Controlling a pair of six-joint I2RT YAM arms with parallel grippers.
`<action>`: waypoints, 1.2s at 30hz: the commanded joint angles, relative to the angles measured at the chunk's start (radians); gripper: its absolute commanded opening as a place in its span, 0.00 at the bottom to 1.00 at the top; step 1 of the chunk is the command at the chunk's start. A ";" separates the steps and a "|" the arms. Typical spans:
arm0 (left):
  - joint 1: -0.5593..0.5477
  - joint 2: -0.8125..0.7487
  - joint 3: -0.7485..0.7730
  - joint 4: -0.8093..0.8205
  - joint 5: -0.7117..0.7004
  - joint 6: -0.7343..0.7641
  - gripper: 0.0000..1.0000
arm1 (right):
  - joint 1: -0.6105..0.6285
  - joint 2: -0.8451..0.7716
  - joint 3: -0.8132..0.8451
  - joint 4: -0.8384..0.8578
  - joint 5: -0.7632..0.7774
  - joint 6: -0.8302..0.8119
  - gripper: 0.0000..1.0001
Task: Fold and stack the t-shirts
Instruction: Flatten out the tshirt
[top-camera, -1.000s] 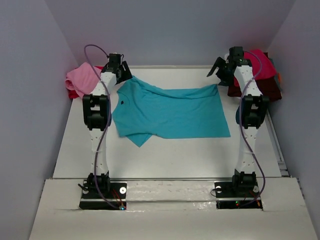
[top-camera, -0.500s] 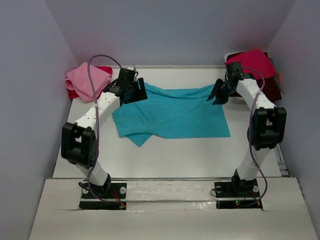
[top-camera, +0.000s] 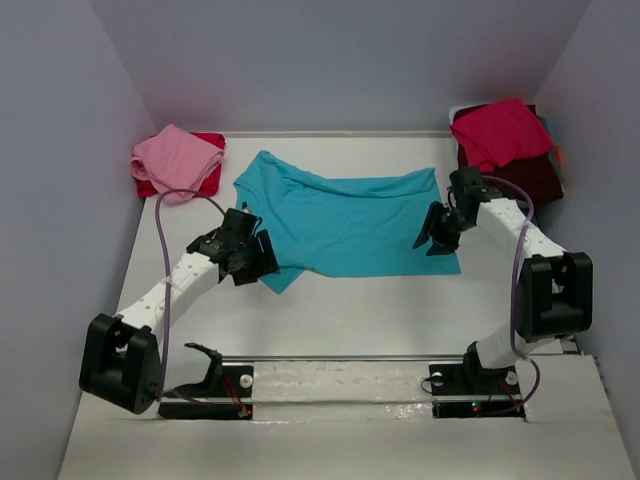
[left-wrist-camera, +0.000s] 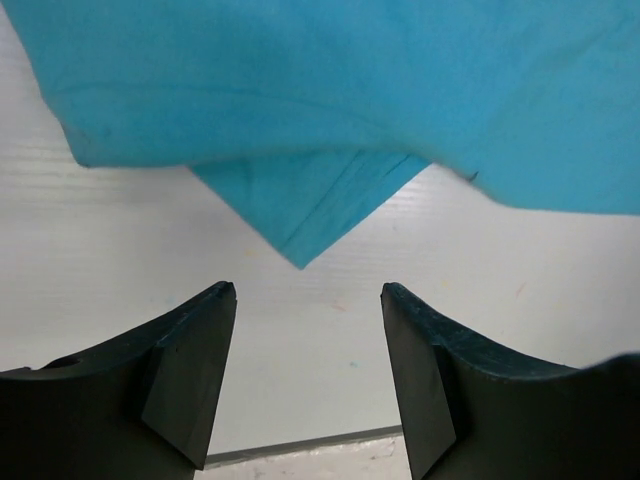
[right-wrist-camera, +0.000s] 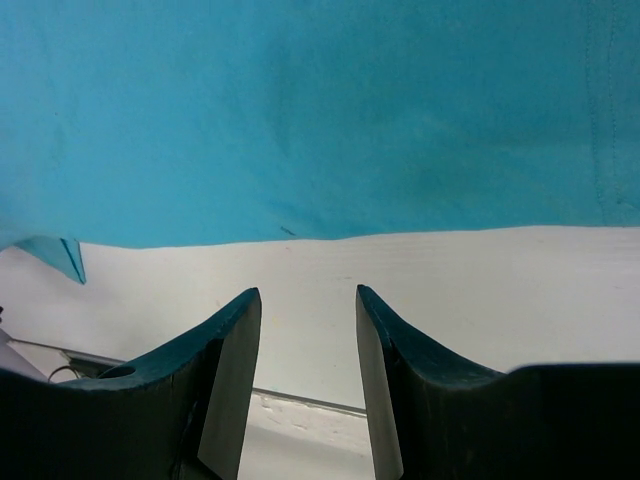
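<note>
A turquoise t-shirt lies spread flat on the white table, collar at the far left, one sleeve folded under at the near left. My left gripper hovers low beside that sleeve, open and empty; in the left wrist view the sleeve tip lies just ahead of the left gripper. My right gripper sits over the shirt's near right corner, open and empty. Seen from the right wrist, the t-shirt's side edge lies ahead of the right gripper.
A pink t-shirt lies on a red one at the far left corner. A crimson t-shirt tops a dark maroon one at the far right. The enclosure walls stand close on both sides.
Both arms have swung from the shirt's far edge toward its near side, left to the sleeve, right to the hem corner. The right jaws have narrowed; the shirt's far edge is still folded over.
</note>
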 joint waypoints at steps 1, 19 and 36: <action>-0.008 -0.141 -0.101 0.004 0.060 -0.067 0.71 | -0.007 -0.058 -0.031 0.059 -0.014 -0.012 0.49; -0.008 -0.099 -0.267 0.236 0.274 -0.150 0.68 | -0.007 -0.113 -0.051 0.050 -0.011 -0.009 0.49; 0.084 -0.046 -0.260 0.237 0.272 -0.113 0.68 | -0.007 -0.089 -0.045 0.051 -0.012 -0.017 0.49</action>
